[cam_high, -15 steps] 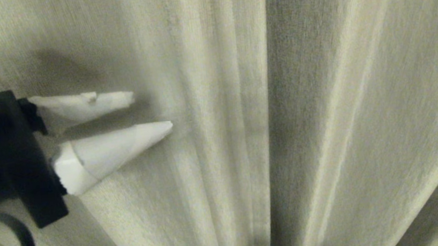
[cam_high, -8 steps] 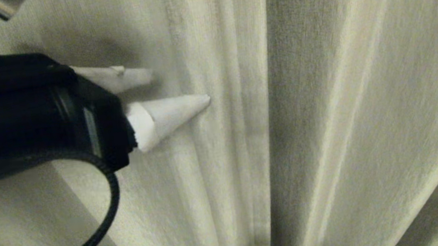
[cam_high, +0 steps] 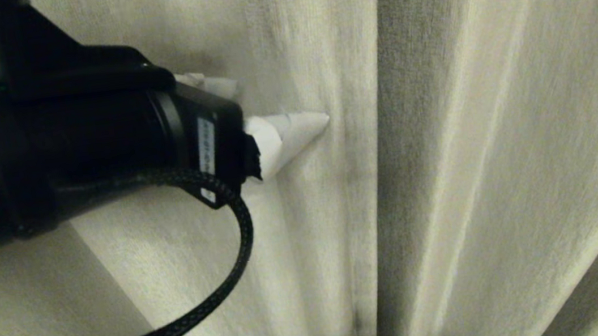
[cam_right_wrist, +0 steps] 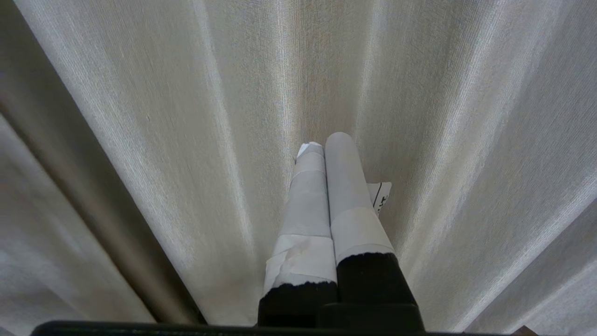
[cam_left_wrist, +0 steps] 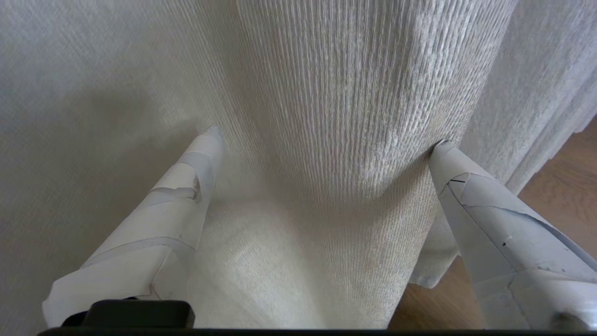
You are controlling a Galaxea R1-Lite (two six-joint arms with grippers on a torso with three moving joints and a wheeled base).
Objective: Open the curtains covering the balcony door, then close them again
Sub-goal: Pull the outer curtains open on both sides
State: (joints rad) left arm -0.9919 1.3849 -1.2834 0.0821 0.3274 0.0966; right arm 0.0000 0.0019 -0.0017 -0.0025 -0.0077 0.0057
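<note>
Two cream panels of the curtains point(cam_high: 446, 161) fill the head view, hanging shut in deep vertical pleats, and their hemmed edges meet just right of the view's middle. The balcony door is hidden behind the fabric. The left end effector point(cam_high: 280, 107) reaches in from the left on its black arm, with a braided black cable point(cam_high: 219, 309) looping below the wrist. Its two white, tape-wrapped fingers point(cam_high: 289, 135) stand wide apart and clamp nothing. In the head view the nearer finger points its tip at the fabric just left of the hemmed edge, while the other finger is mostly hidden behind the black wrist housing. The left wrist view shows the left end effector point(cam_left_wrist: 326, 137) with both tips touching the cloth, one on each side of a rounded pleat point(cam_left_wrist: 345, 116) that bulges between them. Beside that pleat, in the same view, a strip of brown wooden floor point(cam_left_wrist: 559, 191) shows below the curtain hem. The right end effector point(cam_right_wrist: 324, 140) appears only in the right wrist view, its two wrapped fingers point(cam_right_wrist: 345, 186) pressed together and pointing at the pleated fabric, with a small white tag point(cam_right_wrist: 380, 193) just beside them.
</note>
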